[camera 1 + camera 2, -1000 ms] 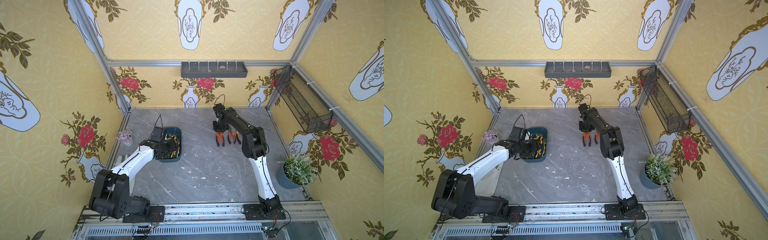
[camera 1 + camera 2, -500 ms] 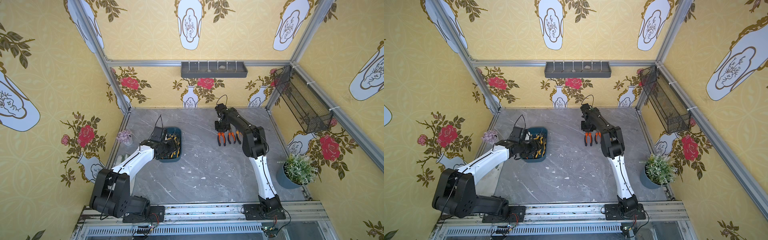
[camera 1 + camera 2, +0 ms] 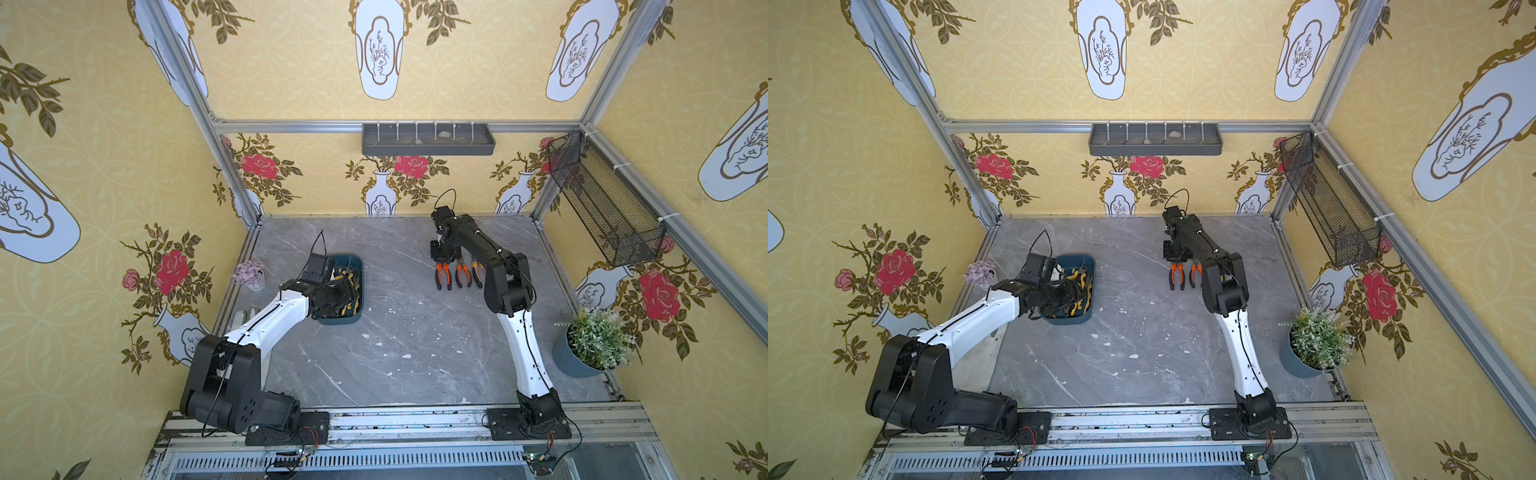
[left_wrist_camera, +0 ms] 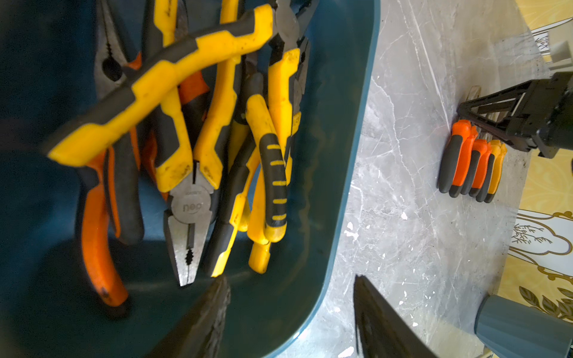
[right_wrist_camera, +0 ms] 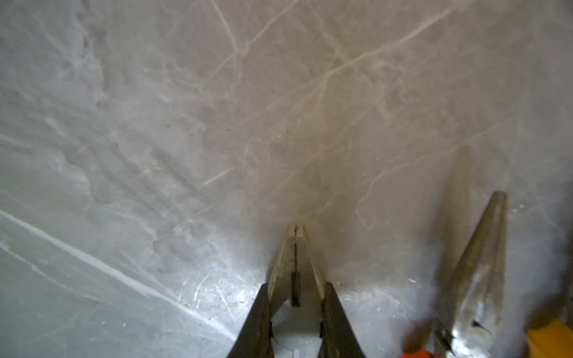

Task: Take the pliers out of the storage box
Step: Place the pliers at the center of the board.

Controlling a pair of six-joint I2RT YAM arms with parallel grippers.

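Note:
The teal storage box (image 3: pixel 358 266) (image 3: pixel 1091 268) sits left of the table's middle, with several yellow and orange pliers (image 4: pixel 186 124) piled in it. My left gripper (image 4: pixel 289 279) (image 3: pixel 347 291) is open over the box's near end. One finger is inside the box and the other is outside its rim (image 4: pixel 341 124), and nothing is between them. My right gripper (image 5: pixel 296 286) (image 3: pixel 442 259) is shut on the metal head of an orange-handled pliers (image 5: pixel 296 257) (image 3: pixel 444 277), which lies on the table. Two more pliers (image 3: pixel 467 274) lie right next to it.
A long-nosed pliers' tip (image 5: pixel 477 263) lies close beside the held one. A potted plant (image 3: pixel 594 340) stands at the right edge, and a small purple flower pot (image 3: pixel 249 274) stands left of the box. A grey tray (image 3: pixel 428 139) and a wire-mesh basket (image 3: pixel 602 203) hang on the walls.
My right gripper has shifted slightly to the right and forward with the orange-handled pliers. The left arm has not moved.

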